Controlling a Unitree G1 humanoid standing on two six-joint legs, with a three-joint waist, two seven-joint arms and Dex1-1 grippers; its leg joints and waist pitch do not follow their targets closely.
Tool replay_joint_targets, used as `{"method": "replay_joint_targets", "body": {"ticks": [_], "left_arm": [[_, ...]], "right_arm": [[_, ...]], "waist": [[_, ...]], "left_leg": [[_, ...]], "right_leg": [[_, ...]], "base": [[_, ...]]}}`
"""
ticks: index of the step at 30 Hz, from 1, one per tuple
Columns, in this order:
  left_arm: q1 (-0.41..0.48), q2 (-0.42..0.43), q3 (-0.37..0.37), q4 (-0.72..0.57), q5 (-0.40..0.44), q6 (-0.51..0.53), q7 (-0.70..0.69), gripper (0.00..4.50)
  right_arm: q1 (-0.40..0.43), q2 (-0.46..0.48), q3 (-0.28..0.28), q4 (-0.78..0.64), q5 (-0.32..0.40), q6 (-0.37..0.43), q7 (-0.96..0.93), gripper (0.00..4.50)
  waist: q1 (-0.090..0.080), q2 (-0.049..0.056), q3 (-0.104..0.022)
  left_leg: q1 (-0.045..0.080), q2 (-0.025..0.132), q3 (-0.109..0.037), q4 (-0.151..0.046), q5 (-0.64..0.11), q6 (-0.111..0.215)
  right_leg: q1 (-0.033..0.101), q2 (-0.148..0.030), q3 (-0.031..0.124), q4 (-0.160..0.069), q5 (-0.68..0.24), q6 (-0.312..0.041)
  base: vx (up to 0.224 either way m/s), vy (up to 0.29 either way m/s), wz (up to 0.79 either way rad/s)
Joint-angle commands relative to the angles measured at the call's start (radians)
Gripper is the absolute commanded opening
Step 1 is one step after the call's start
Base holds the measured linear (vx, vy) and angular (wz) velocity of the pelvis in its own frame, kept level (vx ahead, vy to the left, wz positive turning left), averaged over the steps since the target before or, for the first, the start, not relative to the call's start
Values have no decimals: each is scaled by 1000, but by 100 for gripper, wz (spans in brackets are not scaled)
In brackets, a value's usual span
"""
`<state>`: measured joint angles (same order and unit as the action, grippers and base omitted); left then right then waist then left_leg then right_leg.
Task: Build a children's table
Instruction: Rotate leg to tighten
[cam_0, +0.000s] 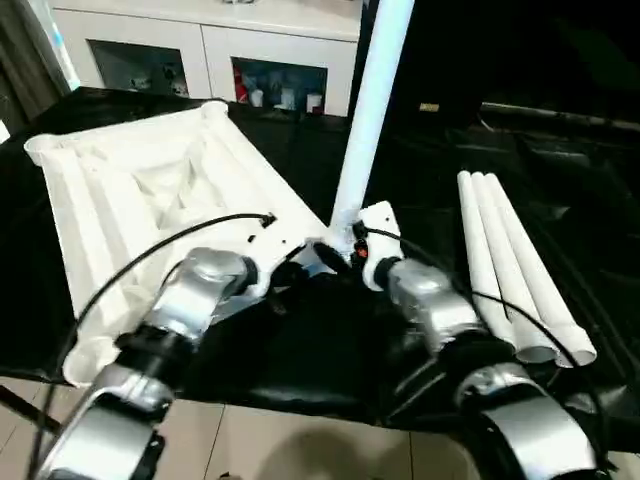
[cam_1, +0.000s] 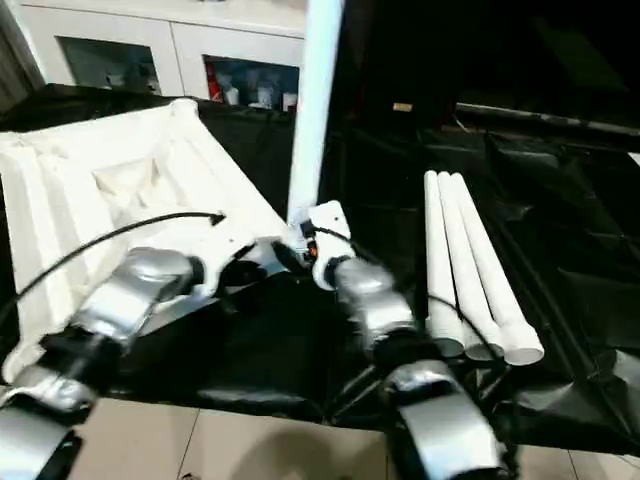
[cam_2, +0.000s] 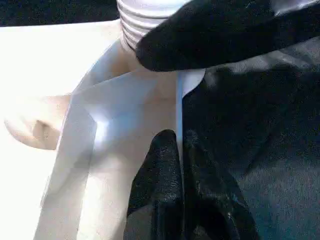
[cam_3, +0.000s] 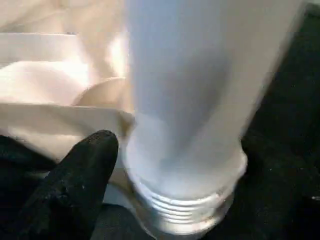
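We see the left gripper (cam_2: 181, 150) pinching the thin rim of the upturned tabletop (cam_0: 130, 190) beside the upright leg (cam_0: 368, 110) standing at its near corner. The right gripper (cam_0: 340, 250), at the leg's base, has one finger (cam_3: 75, 175) beside the threaded end; we cannot tell its spread. The eye views add three spare legs (cam_0: 515, 265), well apart from the upright leg.

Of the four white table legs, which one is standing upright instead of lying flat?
The leg at the tabletop's near corner stands upright, its threaded end at the corner. The other three legs lie flat, side by side, on the black cover to the right.
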<state>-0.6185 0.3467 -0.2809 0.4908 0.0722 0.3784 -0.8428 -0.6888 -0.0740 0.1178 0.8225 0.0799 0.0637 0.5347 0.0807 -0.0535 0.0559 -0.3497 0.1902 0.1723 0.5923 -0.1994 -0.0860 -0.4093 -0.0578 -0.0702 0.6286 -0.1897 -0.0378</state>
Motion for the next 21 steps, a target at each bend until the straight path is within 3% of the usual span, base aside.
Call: {"method": "replay_joint_targets", "body": {"ticks": [1, 2, 7, 10, 13, 16, 21], "left_arm": [[31, 24, 7, -22, -32, -61, -52, 0], [51, 51, 6, -62, -55, -67, -112, 0], [98, 96, -5, -151, -118, -72, -253, 0], [104, 103, -8, -168, -125, -63, -271, 0], [114, 119, -12, -190, -127, -55, -302, 0], [117, 121, -9, -195, -131, -49, -307, 0], [123, 123, -6, -206, -133, -39, -309, 0]], "right_arm": [[18, -56, 12, -78, 1, 23, 86, 394], [39, -109, 27, -146, 15, 42, 169, 394], [64, -171, 64, -217, 26, 57, 320, 394], [67, -184, 79, -216, 18, 52, 352, 394], [93, -224, 134, -262, -5, 67, 437, 394], [88, -214, 132, -233, -18, 62, 421, 394], [83, -200, 130, -210, -17, 56, 416, 342]], "waist": [[8, -1, -64], [8, -1, -63], [11, 1, -62], [10, -1, -60], [15, 0, -60], [14, -4, -60], [13, -3, -61]], "left_leg": [[-4, 40, -10, -65, -83, 61], [-5, 40, -9, -65, -91, 63], [-4, 42, -8, -65, -96, 60], [-2, 41, -8, -66, -110, 53], [1, 42, -6, -66, -101, 55], [-4, 39, -8, -66, -96, 52], [-4, 40, -9, -66, -99, 46]], "right_leg": [[64, -89, 57, -75, -165, -162], [63, -88, 58, -76, -173, -164], [60, -89, 59, -75, -184, -174], [59, -89, 59, -79, -217, -173], [57, -87, 60, -78, -202, -172], [60, -87, 58, -78, -209, -167], [60, -89, 59, -80, -235, -159]], "base": [[0, 0, 0], [0, 0, 0], [0, 0, 0], [0, 0, 0], [0, 0, 0], [0, 0, 0], [0, 0, 0]]}}
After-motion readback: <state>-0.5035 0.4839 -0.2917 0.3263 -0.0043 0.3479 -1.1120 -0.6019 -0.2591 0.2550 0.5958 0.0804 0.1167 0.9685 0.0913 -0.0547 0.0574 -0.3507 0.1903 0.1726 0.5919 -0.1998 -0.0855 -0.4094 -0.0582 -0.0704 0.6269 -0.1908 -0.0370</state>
